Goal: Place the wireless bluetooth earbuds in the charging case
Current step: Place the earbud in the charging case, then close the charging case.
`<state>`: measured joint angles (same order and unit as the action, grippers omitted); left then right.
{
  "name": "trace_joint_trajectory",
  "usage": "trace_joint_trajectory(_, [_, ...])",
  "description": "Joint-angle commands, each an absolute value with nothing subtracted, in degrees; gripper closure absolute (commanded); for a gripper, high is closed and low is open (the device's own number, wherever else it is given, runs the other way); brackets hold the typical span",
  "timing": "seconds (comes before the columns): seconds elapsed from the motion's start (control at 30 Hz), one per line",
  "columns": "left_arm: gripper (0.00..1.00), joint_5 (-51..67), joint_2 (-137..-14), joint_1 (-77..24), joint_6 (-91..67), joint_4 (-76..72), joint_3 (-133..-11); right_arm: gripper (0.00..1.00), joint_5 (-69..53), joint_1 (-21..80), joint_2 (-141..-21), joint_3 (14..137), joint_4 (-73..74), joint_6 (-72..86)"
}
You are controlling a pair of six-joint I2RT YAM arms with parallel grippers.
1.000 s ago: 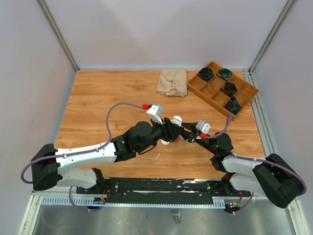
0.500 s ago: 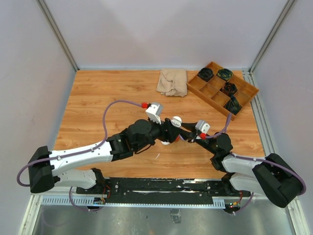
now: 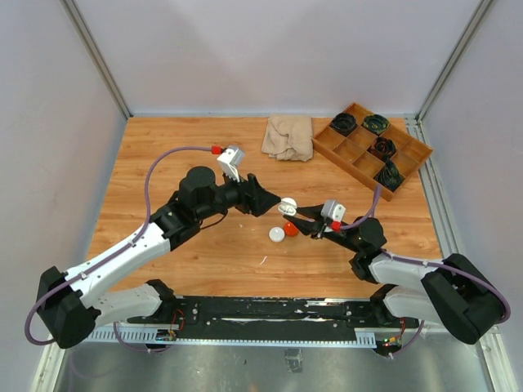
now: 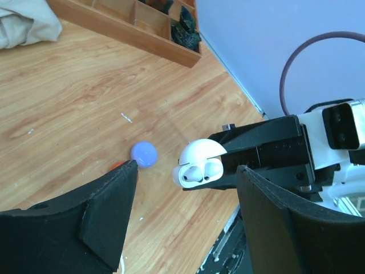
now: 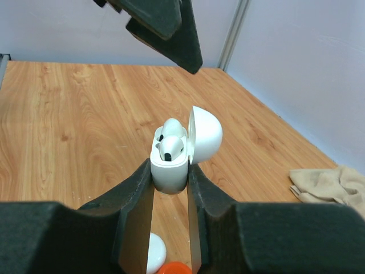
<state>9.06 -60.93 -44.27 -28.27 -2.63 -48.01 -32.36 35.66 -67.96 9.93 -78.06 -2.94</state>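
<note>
Right jaws pinch open case, lid up, earbuds seated inside. Left jaws spread, empty, just above case. Insertion looks done; next: left jaws press lid shut, gently.

A wooden table carries a crumpled beige cloth near its far edge. Just right of the cloth, a divided wooden tray lies at an angle, with dark bundled items in four of its compartments. A tiny white fleck lies near the table's front edge.
</note>
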Motion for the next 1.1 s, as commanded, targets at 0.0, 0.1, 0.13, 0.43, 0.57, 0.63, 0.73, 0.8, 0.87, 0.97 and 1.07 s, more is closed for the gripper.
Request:
trace_joint_trajectory(0.0, [0.25,27.9,-62.6,-40.1,-28.9,-6.3,-48.3,0.99,-37.9,36.7,-68.0,13.2,-77.4,-1.9])
trace_joint_trajectory(0.1, [0.25,31.8,-64.6,-39.4,-29.7,-7.9,-48.5,0.99,-39.7,36.6,-68.2,14.2,-77.1,-1.4])
trace_joint_trajectory(0.13, [0.25,32.5,-65.4,-39.3,-29.9,-8.1,-48.7,0.99,-40.3,36.6,-68.3,14.7,-76.8,-1.1])
trace_joint_trajectory(0.43, [0.26,39.6,-69.1,-38.7,-32.6,-13.4,-48.4,0.99,-43.7,36.6,-69.1,17.1,-75.8,0.5])
trace_joint_trajectory(0.57, [0.27,41.8,-68.6,-38.7,-33.3,-16.6,-47.6,0.99,-45.1,36.3,-69.7,17.6,-75.3,1.4])
trace_joint_trajectory(0.63, [0.28,43.0,-67.9,-38.6,-33.6,-18.0,-47.0,0.99,-45.9,36.1,-70.0,17.6,-74.9,2.0])
trace_joint_trajectory(0.73, [0.3,45.1,-67.2,-38.3,-34.2,-19.7,-46.7,0.99,-46.6,35.6,-70.1,17.6,-74.0,3.4])
trace_joint_trajectory(0.8, [0.31,46.3,-66.5,-38.2,-34.6,-20.7,-46.4,0.99,-47.0,35.2,-70.1,17.7,-72.8,4.1])
trace_joint_trajectory(0.87, [0.31,46.9,-65.9,-38.1,-34.7,-21.2,-46.2,0.99,-47.2,34.9,-69.8,17.9,-71.2,4.6])
trace_joint_trajectory(0.97, [0.31,46.0,-64.9,-37.8,-33.7,-19.0,-46.4,0.99,-46.8,34.1,-68.6,18.0,-68.4,5.7])
trace_joint_trajectory(1.07, [0.3,40.4,-63.1,-36.8,-30.8,-12.4,-46.5,0.99,-43.8,32.9,-66.0,18.2,-60.2,6.5])
